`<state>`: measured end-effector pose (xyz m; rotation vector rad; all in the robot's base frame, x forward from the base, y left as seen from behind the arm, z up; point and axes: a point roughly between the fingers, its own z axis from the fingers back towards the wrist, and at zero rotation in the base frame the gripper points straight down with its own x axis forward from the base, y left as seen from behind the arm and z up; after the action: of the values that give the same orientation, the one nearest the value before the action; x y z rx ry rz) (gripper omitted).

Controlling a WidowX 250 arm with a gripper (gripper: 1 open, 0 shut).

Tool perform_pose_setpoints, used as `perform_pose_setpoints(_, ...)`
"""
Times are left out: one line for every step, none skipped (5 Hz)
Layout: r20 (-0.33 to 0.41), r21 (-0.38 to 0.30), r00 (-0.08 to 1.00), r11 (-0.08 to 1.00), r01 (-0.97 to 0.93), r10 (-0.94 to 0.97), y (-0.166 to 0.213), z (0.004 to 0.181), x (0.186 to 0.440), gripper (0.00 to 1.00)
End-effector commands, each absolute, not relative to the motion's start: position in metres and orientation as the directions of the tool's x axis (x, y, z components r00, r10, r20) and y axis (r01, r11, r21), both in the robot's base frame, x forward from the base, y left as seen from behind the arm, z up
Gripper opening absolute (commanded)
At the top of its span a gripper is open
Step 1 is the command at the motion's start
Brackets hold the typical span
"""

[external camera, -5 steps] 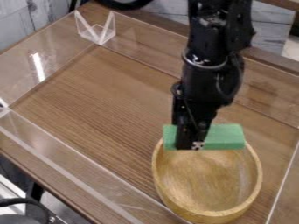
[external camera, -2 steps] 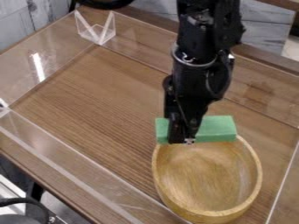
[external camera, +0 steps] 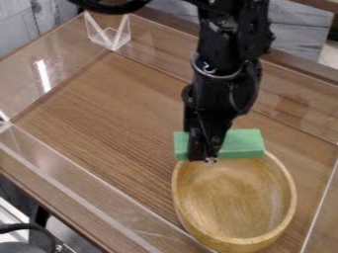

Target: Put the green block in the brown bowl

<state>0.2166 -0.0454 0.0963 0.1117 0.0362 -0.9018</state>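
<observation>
The green block is a flat bright green bar hanging just over the far rim of the brown bowl. My gripper points straight down and is shut on the block's left part, with a short stub of that end showing past the black fingers. The round, light wooden bowl sits at the front right of the table and its hollow holds nothing. The block is level and its right half sticks out past the fingers.
The wooden table top is fenced by low clear plastic walls. A small clear triangular stand sits at the back left. The black arm rises above the bowl's far side.
The arm has tilted slightly, carrying the block a little left and away from the bowl's middle. Over the last half second the arm and block have moved slightly left and toward the bowl's far rim.
</observation>
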Motion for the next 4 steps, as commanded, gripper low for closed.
perform_pose_setpoints(-0.03,0.134,0.614,0.606,0.784,-0.789,-0.0477,0.1086,0.2221,0.0)
perform_pose_setpoints(-0.028,0.144,0.609,0.6,0.787,-0.793,-0.0477,0.107,0.2227,0.0)
perform_pose_setpoints(-0.027,0.151,0.605,0.595,0.79,-0.796,-0.0471,0.1047,0.2239,0.0)
perform_pose_setpoints(-0.026,0.159,0.601,0.591,0.791,-0.798,-0.0462,0.1018,0.2253,0.0)
